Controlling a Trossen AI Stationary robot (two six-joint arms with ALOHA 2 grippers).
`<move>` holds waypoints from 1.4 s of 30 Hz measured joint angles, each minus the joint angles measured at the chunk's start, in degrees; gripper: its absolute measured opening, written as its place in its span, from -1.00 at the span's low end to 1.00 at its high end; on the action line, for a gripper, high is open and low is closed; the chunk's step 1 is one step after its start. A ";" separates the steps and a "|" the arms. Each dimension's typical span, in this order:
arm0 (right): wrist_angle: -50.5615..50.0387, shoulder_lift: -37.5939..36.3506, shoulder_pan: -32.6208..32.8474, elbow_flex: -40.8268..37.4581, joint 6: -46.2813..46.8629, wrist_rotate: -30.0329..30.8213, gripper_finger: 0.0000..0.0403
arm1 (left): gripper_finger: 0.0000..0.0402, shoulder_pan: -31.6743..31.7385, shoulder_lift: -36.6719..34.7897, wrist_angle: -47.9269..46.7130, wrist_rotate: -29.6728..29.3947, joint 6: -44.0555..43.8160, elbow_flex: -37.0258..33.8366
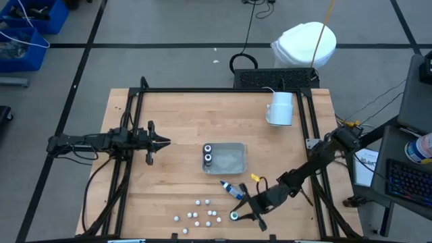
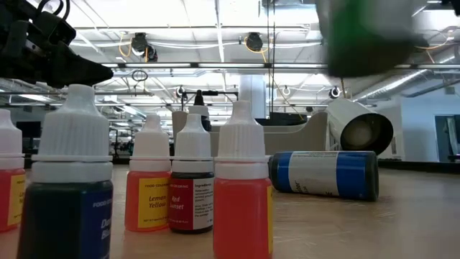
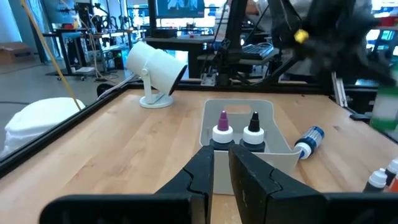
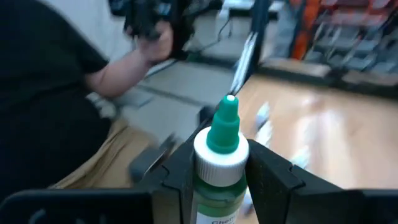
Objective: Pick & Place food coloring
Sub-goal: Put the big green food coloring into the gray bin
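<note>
The left gripper hovers well to the left of the grey plastic tray, its fingers nearly closed and holding nothing; the left wrist view shows them pointing at the tray. That arm looks to be waiting.

Inside the tray, against its left wall, stand two dark dropper bottles, so placing is partly done. Below the tray, near the table's front edge, a cluster of small white-capped bottles waits upright. A blue-labelled bottle lies on its side just below the tray's lower right corner.

Lower right of the tray, the right gripper is clamped on a green dropper bottle, fingers pressing both sides of its body, tip pointing up.

The step in hand seems to be the carry of the green bottle. The next move calls for bringing it over the tray, lowering it beside the two dark bottles without toppling them, then opening.
</note>
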 joint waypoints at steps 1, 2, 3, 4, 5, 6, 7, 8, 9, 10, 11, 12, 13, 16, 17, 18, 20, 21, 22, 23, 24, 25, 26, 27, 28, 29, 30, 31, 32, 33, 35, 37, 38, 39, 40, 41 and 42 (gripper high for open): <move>-0.83 -1.88 -0.64 0.00 -1.77 1.25 -0.47 | -0.71 0.01 0.00 0.03 0.01 0.46 0.00; -1.75 -3.90 -1.44 0.00 -3.42 2.84 -0.47 | -0.71 0.01 0.01 0.05 0.00 0.47 0.00; -2.61 -5.93 -2.45 0.00 -4.79 4.29 -0.47 | -0.71 0.02 0.00 0.06 0.00 0.32 0.00; -3.28 -7.79 -3.74 0.03 -5.82 5.69 -0.47 | -0.71 0.01 0.01 0.09 0.00 0.00 -0.01; -4.00 -9.52 -5.29 0.11 -6.43 6.81 -0.47 | -0.71 0.00 0.00 0.23 0.00 -0.09 -0.03; -5.20 -11.12 -7.09 0.11 -6.97 7.37 -0.47 | -0.71 0.00 0.00 0.26 0.00 -0.26 -0.04; -6.51 -12.51 -9.10 0.11 -7.45 7.33 -0.47 | -0.71 0.00 0.00 0.31 0.00 -0.50 -0.04; -7.47 -13.49 -11.21 0.11 -7.68 7.34 -0.47 | -0.71 0.00 0.00 0.39 0.00 -0.67 -0.04; -8.71 -14.33 -13.30 0.11 -7.65 7.35 -0.47 | -0.71 0.01 0.01 0.48 0.00 -0.67 -0.04; -10.00 -14.97 -15.43 0.09 -7.32 7.35 -0.47 | -0.71 0.00 0.01 0.54 0.00 -0.67 -0.04; -10.71 -15.27 -17.66 0.09 -6.51 7.33 -0.47 | -0.71 0.01 0.02 0.54 0.00 -0.67 -0.04; -11.34 -15.32 -19.76 0.09 -5.55 7.27 -0.47 | -0.71 0.01 0.00 0.56 0.00 -0.67 -0.06; -12.22 -15.32 -21.79 0.09 -4.42 7.26 -0.47 | -0.71 0.01 0.01 0.59 0.00 -0.63 -0.07; -13.50 -13.95 -26.60 0.09 -2.32 7.24 -0.47 | -0.71 0.00 0.00 0.61 0.00 0.03 -0.07; -14.04 -13.31 -27.72 0.09 -2.23 7.24 -0.47 | -0.71 0.02 0.02 0.61 0.00 0.03 -0.07; -14.16 -12.47 -28.61 0.05 -1.96 7.15 -0.47 | -0.71 0.00 0.00 0.63 -0.02 0.01 -0.07; -13.79 -10.80 -30.20 0.04 -1.03 6.78 -0.47 | -0.71 0.02 0.02 0.64 0.00 0.02 -0.07; -13.73 -10.00 -30.84 0.04 -0.39 6.22 -0.47 | -0.71 0.01 0.00 0.67 0.00 0.07 -0.07; -13.49 -9.24 -31.33 0.04 0.34 5.39 -0.47 | -0.71 0.02 0.00 0.67 0.00 0.09 -0.07; -13.45 -8.47 -31.68 0.04 1.07 4.98 -0.47 | -0.71 0.00 0.02 0.68 0.00 0.05 -0.07; -13.11 -7.65 -31.89 0.04 1.65 4.51 -0.47 | -0.71 0.02 0.00 0.70 -0.02 0.05 -0.07; -12.57 -6.97 -31.95 0.04 1.97 4.24 -0.47 | -0.71 0.01 0.02 0.67 0.00 0.05 -0.07; -11.97 -6.34 -31.99 0.02 2.01 4.22 -0.47 | -0.71 0.00 0.02 0.70 0.00 0.05 -0.07; -10.76 -5.65 -31.99 0.02 2.08 4.07 -0.47 | -0.71 0.00 0.00 0.70 -0.01 0.05 -0.07; -9.83 -5.13 -31.85 0.04 2.10 3.99 -0.47 | -0.71 0.02 0.02 0.70 0.00 0.05 -0.07; -9.25 -4.61 -31.79 0.04 2.10 4.00 -0.47 | -0.71 0.01 0.01 0.71 0.00 0.05 -0.07; -8.34 -3.92 -31.73 0.04 2.12 4.00 -0.47 | -0.71 0.01 0.00 0.72 -0.02 0.05 -0.07; -7.84 -3.22 -31.65 0.07 2.12 4.03 -0.47 | -0.71 0.02 0.02 0.72 0.00 0.07 -0.07; -7.84 -2.66 -31.66 0.07 2.17 4.03 -0.47 | -0.71 0.02 0.01 0.73 -0.02 0.18 -0.07; -7.85 -2.07 -31.66 0.07 2.36 4.03 -0.47 | -0.71 0.01 0.00 0.75 -0.02 0.26 -0.07; -7.85 -1.03 -31.66 0.07 2.93 4.05 -0.47 | -0.71 0.02 0.02 0.76 -0.02 0.34 -0.07; -7.76 0.04 -31.67 0.07 3.17 4.06 -0.47 | -0.71 0.00 0.02 0.78 -0.02 0.38 -0.07; -7.50 0.63 -31.73 0.07 3.18 4.07 -0.47 | -0.71 0.01 0.01 0.81 -0.02 0.38 -0.07; -7.25 1.11 -31.77 0.07 3.21 4.07 -0.47 | -0.71 0.02 0.00 0.91 -0.02 0.38 -0.07; -7.17 1.49 -31.84 0.05 3.19 4.07 -0.47 | -0.71 0.00 0.00 1.05 -0.06 0.38 -0.08; -6.92 1.85 -31.88 0.04 3.19 4.07 -0.47 | -0.71 0.02 0.00 1.10 -0.12 0.38 -0.09; -6.39 2.30 -31.88 0.06 3.20 4.11 -0.47 | -0.71 0.01 0.00 1.11 -0.15 0.38 -0.09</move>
